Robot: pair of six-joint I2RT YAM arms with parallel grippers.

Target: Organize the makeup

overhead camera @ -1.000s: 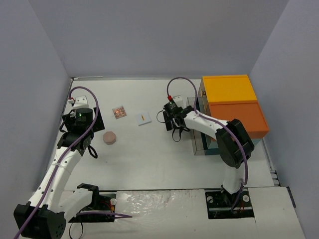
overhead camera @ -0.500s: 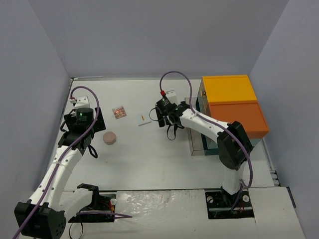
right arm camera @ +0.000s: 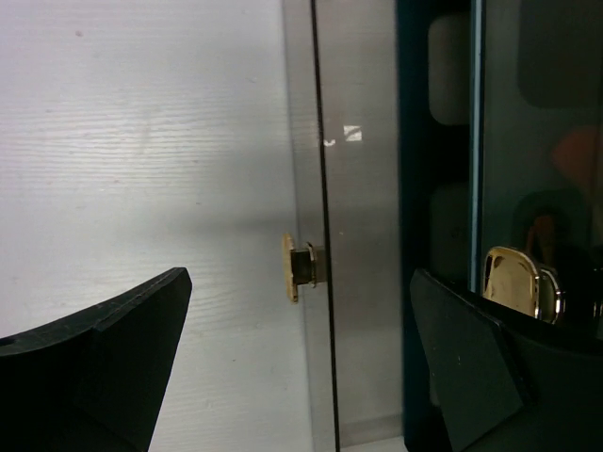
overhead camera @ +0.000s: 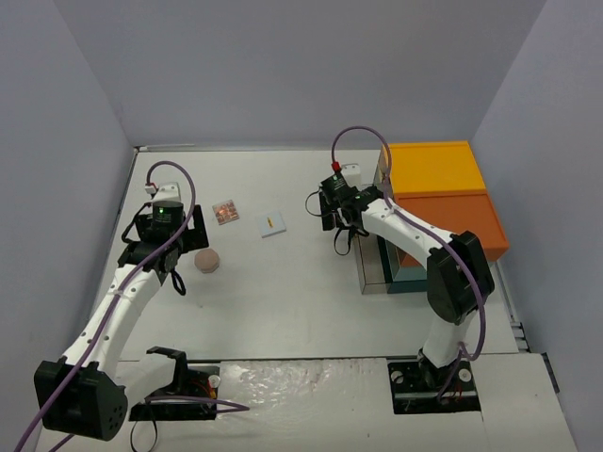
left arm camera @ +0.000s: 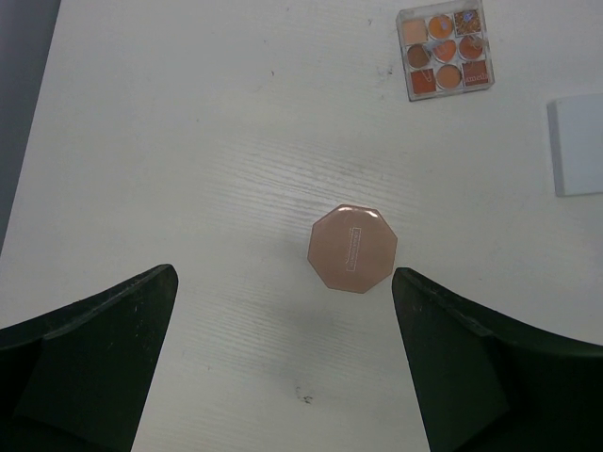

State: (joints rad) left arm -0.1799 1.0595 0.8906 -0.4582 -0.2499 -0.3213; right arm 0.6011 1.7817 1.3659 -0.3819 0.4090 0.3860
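The peach compact lies flat near the left edge of the table, just ahead of the left gripper and slightly right of its middle, and because the fingers stand wide apart and hold nothing, I judge this arm the nearer one.
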